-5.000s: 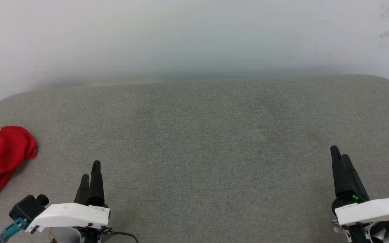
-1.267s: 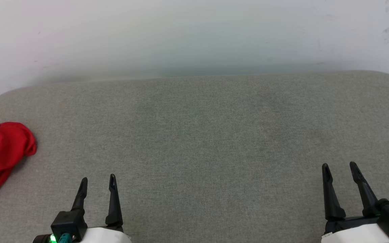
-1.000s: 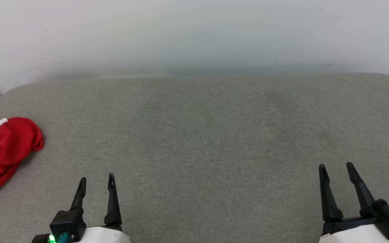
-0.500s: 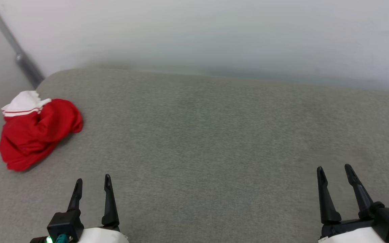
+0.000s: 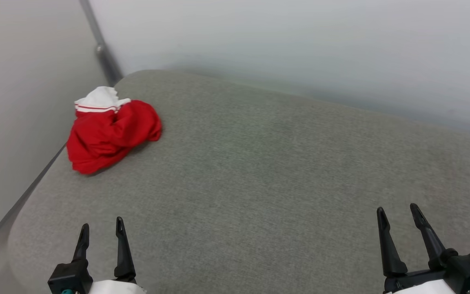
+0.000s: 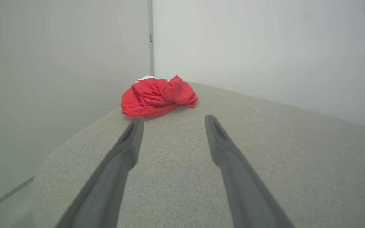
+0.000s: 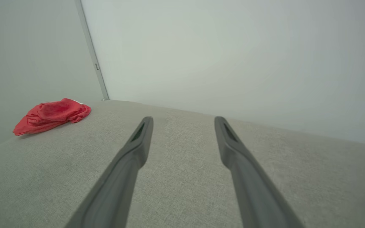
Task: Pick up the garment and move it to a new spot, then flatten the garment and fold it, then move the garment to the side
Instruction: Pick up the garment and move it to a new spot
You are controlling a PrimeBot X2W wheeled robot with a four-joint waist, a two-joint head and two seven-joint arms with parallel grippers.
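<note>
garment is lying bunched in a heap at the far left corner of the grey cushion, just beside the side wall & well apart from both grippers. left gripper & right gripper are hovering w/ fingers spread, gripping nothing. risks imo: the heap is sitting near the cushion edge, so a shallow pinch could be catching only one layer or nudging it off; a long reach could be scraping fingers on the wall.

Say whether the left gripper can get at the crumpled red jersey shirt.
Probably yes: the left gripper stands open, the red jersey shirt lies ahead of it, and nothing but grey fabric surface lies between.
</note>
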